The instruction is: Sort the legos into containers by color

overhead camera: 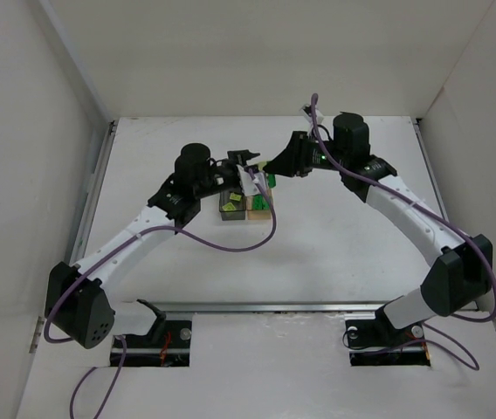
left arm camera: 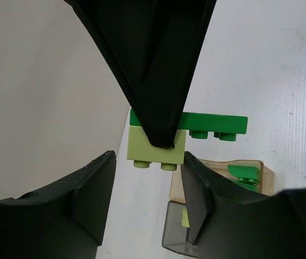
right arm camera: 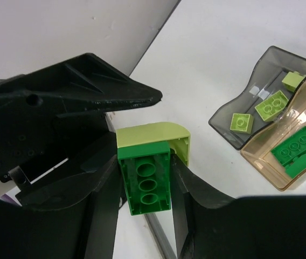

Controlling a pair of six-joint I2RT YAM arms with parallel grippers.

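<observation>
My right gripper (right arm camera: 145, 162) is shut on a dark green lego (right arm camera: 145, 183) that is stuck to a pale yellow-green lego (right arm camera: 150, 135), both held in the air. In the left wrist view the pale lego (left arm camera: 142, 148) and the dark green lego (left arm camera: 217, 123) hang under the right gripper's black finger (left arm camera: 147, 54). My left gripper (left arm camera: 148, 161) is open around the pale lego; one finger (left arm camera: 196, 183) is at its side and the other stands apart. Below are the smoky grey container (right arm camera: 250, 89) with three pale legos (right arm camera: 271, 105) and the amber container (right arm camera: 298, 129) with dark green legos (right arm camera: 293, 148).
The two containers (overhead camera: 230, 207) (overhead camera: 259, 208) stand side by side mid-table, just below where both grippers (overhead camera: 246, 179) (overhead camera: 272, 166) meet. White walls close off the left, back and right. A metal rail runs along the near edge.
</observation>
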